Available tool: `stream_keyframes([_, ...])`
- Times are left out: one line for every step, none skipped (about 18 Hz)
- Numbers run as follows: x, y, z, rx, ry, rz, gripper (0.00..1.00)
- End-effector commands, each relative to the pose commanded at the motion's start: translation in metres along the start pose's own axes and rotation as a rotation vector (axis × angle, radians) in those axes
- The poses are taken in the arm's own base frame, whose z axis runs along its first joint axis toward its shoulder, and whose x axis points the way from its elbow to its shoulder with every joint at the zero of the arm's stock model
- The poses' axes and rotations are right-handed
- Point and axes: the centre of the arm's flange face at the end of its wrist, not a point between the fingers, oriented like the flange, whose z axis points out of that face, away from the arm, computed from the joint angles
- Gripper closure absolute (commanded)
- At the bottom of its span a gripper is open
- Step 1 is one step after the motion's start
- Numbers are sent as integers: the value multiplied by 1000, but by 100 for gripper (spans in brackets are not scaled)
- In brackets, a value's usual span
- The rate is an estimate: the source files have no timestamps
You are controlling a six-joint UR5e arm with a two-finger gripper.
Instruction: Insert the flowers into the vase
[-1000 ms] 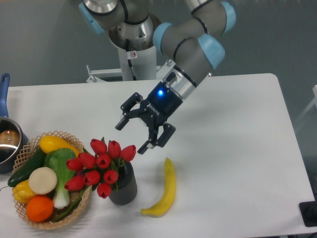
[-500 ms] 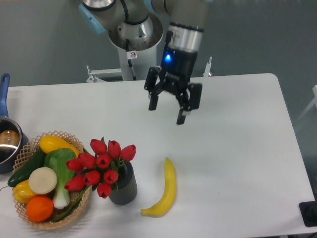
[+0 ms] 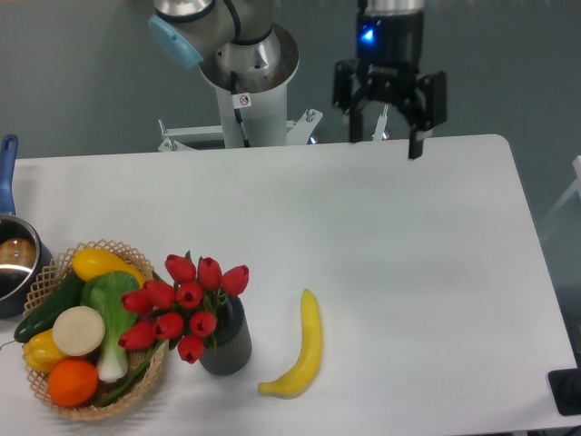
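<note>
The flowers [image 3: 189, 304], red tulips, stand in the dark ribbed vase [image 3: 227, 341] near the front of the white worktop [image 3: 408, 272], their blooms leaning left over the rim of a wicker basket [image 3: 54, 268] of vegetables. We see the hand [image 3: 392, 143] raised over the far edge of the worktop, well apart from the vase, pointing down at a slant, its fingers spread and gripping nothing, a blue light lit on its body. A banana [image 3: 304, 350] lies just right of the vase. We can read no writing
</note>
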Motion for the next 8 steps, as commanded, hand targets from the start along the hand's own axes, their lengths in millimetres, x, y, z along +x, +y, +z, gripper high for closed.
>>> stream_keyframes([1, 5, -2, -4, 3, 18, 0])
stream_keyframes([1, 8, -3, -7, 2, 28, 0])
stream_keyframes([1, 9, -4, -8, -1, 30, 0])
stream_keyframes([1, 9, -4, -8, 1, 30, 0])
stream_keyframes([2, 9, -3, -7, 2, 28, 0])
stream_keyframes([3, 8, -4, -8, -1, 29, 0])
stream_keyframes([3, 8, -5, -9, -2, 29, 0])
stream_keyframes([3, 8, -4, -8, -1, 29, 0])
